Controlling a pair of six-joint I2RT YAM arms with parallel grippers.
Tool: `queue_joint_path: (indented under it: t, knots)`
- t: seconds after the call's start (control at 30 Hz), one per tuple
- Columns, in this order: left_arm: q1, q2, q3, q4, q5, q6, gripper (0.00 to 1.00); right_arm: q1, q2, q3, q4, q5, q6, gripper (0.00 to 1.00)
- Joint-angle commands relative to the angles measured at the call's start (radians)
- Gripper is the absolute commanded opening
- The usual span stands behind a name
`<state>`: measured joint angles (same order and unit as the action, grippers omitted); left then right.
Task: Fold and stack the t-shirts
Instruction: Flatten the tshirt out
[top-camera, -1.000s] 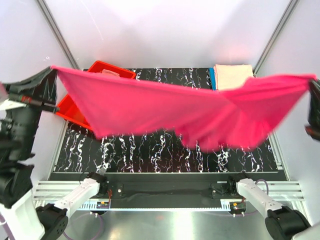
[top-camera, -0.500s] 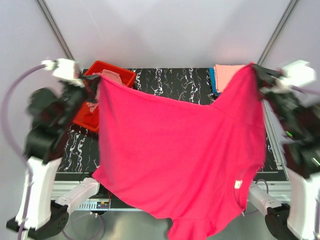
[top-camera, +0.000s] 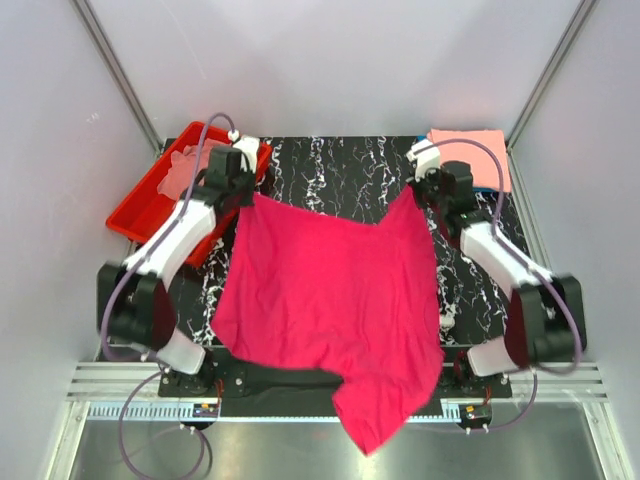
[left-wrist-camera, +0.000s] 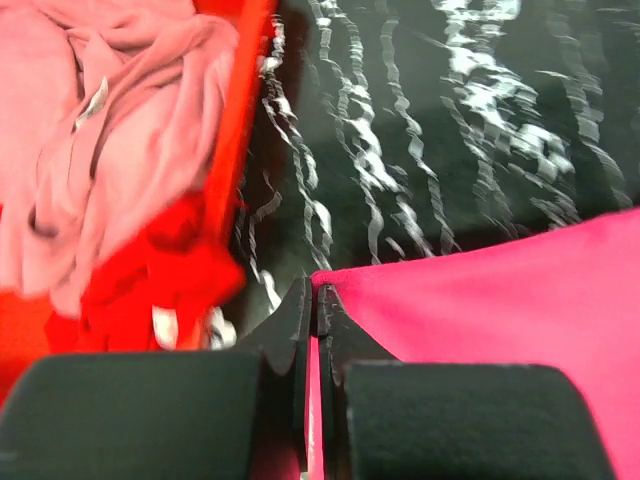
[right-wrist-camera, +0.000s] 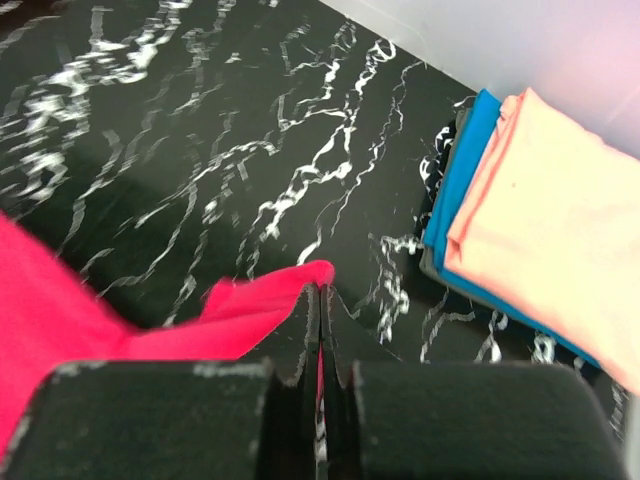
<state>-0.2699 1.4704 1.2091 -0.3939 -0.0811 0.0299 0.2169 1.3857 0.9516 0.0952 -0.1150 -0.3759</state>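
Observation:
A hot pink t-shirt (top-camera: 330, 300) lies spread over the dark marbled table (top-camera: 330, 165), its near end hanging over the front edge. My left gripper (top-camera: 250, 195) is shut on its far left corner (left-wrist-camera: 345, 275). My right gripper (top-camera: 415, 190) is shut on its far right corner (right-wrist-camera: 300, 275). Both grippers (left-wrist-camera: 316, 295) (right-wrist-camera: 320, 295) sit low over the table. A folded stack with a salmon-peach t-shirt (top-camera: 468, 160) (right-wrist-camera: 560, 230) on a teal-blue t-shirt (right-wrist-camera: 465, 185) lies at the far right. Crumpled dusty pink (left-wrist-camera: 110, 150) and red (left-wrist-camera: 150, 270) t-shirts fill the tray.
A red plastic tray (top-camera: 140, 215) (left-wrist-camera: 240, 140) stands at the far left, close to my left gripper. The folded stack lies just right of my right gripper. Grey walls and slanted metal posts (top-camera: 115, 70) enclose the table.
Both arms have swung forward and down, from holding the pink t-shirt stretched high in the air to laying it on the table. The grips have stayed shut.

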Motion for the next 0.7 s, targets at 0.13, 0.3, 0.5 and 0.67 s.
queue_joint_path:
  t: [0.13, 0.3, 0.5, 0.67]
  knots:
    - [0.127, 0.33, 0.326, 0.17, 0.009, -0.004, 0.0, -0.073, 0.301, 0.245, 0.293, -0.028, 0.019, 0.0]
    - [0.147, 0.51, 0.542, 0.136, 0.057, 0.007, 0.0, -0.082, 0.485, 0.461, 0.249, -0.045, -0.023, 0.0]
    - [0.156, 0.565, 0.598, 0.2, 0.07, 0.024, 0.0, -0.082, 0.66, 0.671, 0.221, -0.084, -0.06, 0.0]
    - [0.159, 0.605, 0.632, 0.208, 0.06, 0.061, 0.0, -0.083, 0.759, 0.814, 0.155, -0.081, -0.069, 0.0]
